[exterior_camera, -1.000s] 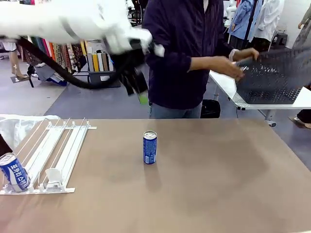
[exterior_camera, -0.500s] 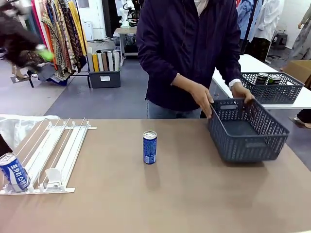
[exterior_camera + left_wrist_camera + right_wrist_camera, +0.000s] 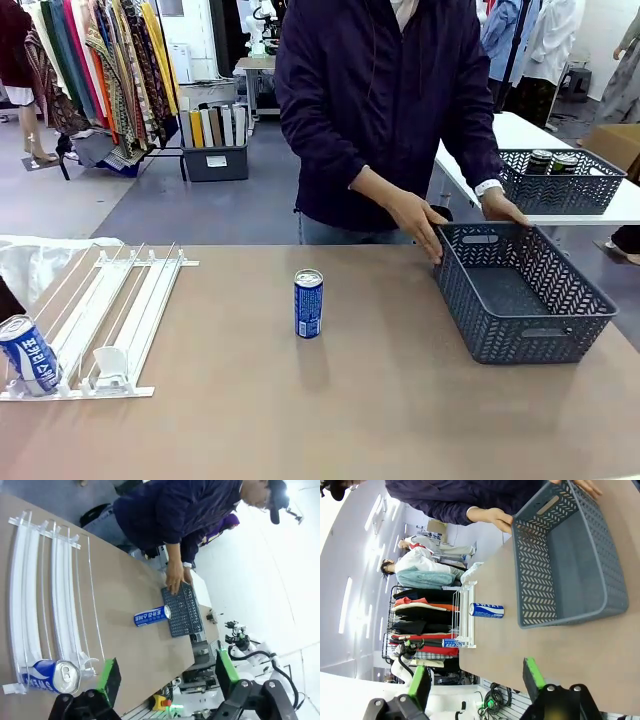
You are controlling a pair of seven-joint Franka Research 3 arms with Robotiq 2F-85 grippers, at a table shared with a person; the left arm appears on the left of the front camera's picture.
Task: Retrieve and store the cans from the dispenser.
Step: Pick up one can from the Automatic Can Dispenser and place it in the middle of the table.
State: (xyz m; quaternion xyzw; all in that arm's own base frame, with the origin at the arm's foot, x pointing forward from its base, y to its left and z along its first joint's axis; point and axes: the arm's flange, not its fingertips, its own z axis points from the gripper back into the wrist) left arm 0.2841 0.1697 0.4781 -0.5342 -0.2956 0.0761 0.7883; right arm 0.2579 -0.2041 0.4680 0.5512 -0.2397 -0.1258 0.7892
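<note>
Clothes racks (image 3: 110, 70) and a grey floor (image 3: 200, 210) lie behind a brown tabletop (image 3: 400, 400), and a person in a dark jacket (image 3: 390, 100) stands at its far edge. Near the middle a slim blue drink can (image 3: 308, 303) with white lettering and a silver top stands upright, apart from everything else. On the robot's left lies the flat white wire-and-plastic dispenser (image 3: 120, 300), its lanes running from the far side toward the near edge. A second blue can (image 3: 28, 355) leans tilted at the near end of its leftmost lane, and a small white pusher block (image 3: 110, 365) sits at the near end of a lane to its right.

On the robot's right a grey-blue lattice plastic basket (image 3: 525, 300) rests on the tabletop. One of the person's hands (image 3: 420, 225) is against its far-left corner and the other hand (image 3: 505, 208) is on its far rim. Behind, on a white table (image 3: 515, 130), a similar basket (image 3: 560, 190) holds two dark cans (image 3: 541, 160) with silver tops.

The left pincer (image 3: 167, 675) is held beside the dispenser's near end, its fingers wide apart with nothing between them. The right pincer (image 3: 476, 680) is held above the tabletop near the grey-blue basket, also spread and gripping nothing.
</note>
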